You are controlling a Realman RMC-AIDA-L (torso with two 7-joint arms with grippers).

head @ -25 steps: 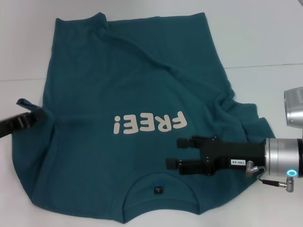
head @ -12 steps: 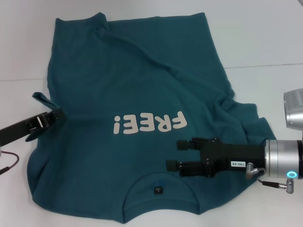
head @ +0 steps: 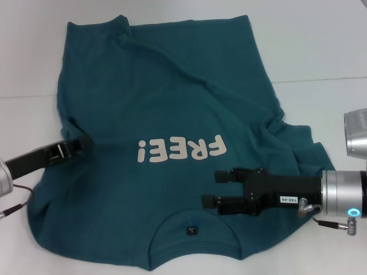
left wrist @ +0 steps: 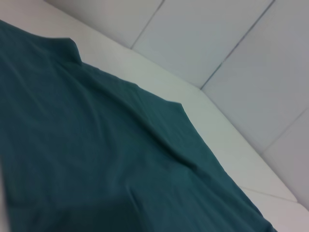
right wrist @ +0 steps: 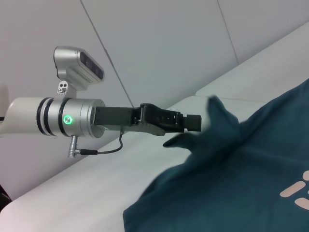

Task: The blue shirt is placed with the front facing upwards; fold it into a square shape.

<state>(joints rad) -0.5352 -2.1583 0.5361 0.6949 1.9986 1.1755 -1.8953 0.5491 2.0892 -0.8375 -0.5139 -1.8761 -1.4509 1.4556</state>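
Note:
The blue shirt (head: 172,97) lies front up on the white table, its "FREE!" print (head: 180,150) upside down to me and its collar (head: 166,211) at the near edge. My left gripper (head: 84,142) is at the shirt's left side, shut on the left sleeve, which it holds lifted over the shirt's body. The right wrist view shows it (right wrist: 193,126) pinching the raised sleeve cloth (right wrist: 217,121). My right gripper (head: 213,188) is open and empty, hovering over the shirt's right shoulder just right of the collar. The left wrist view shows shirt cloth (left wrist: 72,145) and the white table.
The white table (head: 321,51) shows around the shirt, with a seam line (head: 321,79) running across at the right. The right sleeve (head: 304,146) lies bunched by my right arm. The right wrist camera housing (head: 355,132) sits at the right edge.
My left gripper has moved right with the left sleeve, drawing it in over the shirt's body. The right arm has not moved.

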